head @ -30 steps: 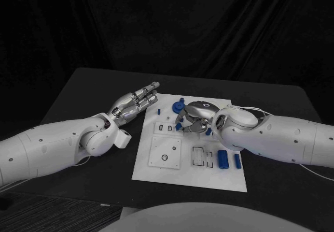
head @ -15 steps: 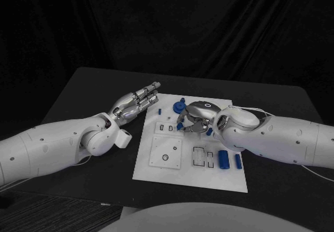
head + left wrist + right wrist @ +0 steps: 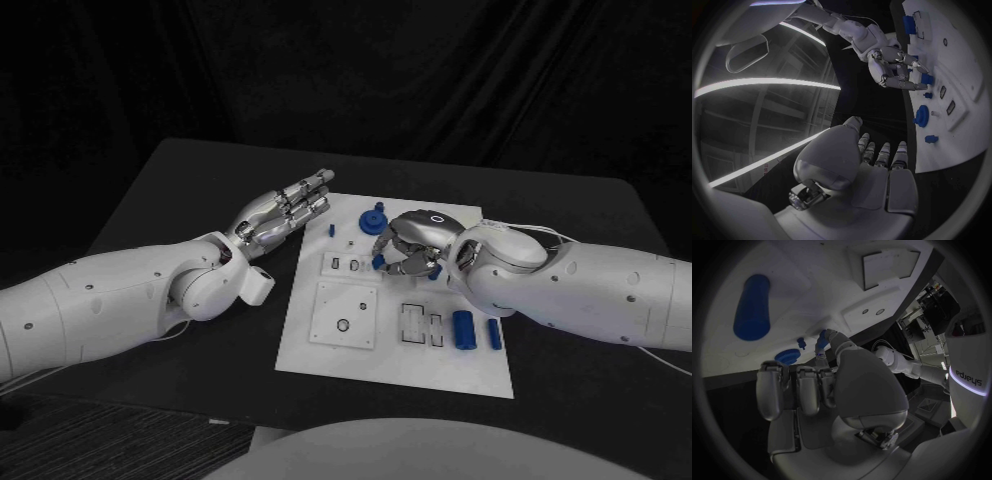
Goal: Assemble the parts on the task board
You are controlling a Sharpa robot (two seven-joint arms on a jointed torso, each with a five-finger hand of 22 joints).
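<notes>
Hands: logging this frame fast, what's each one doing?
Left hand: open, holding nothing.
Right hand: pinching a small blue part over the task board.

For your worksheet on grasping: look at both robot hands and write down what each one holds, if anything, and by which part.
The right hand pinches a small blue part at its fingertips; which end cannot be told. The left hand holds nothing, fingers extended.
</notes>
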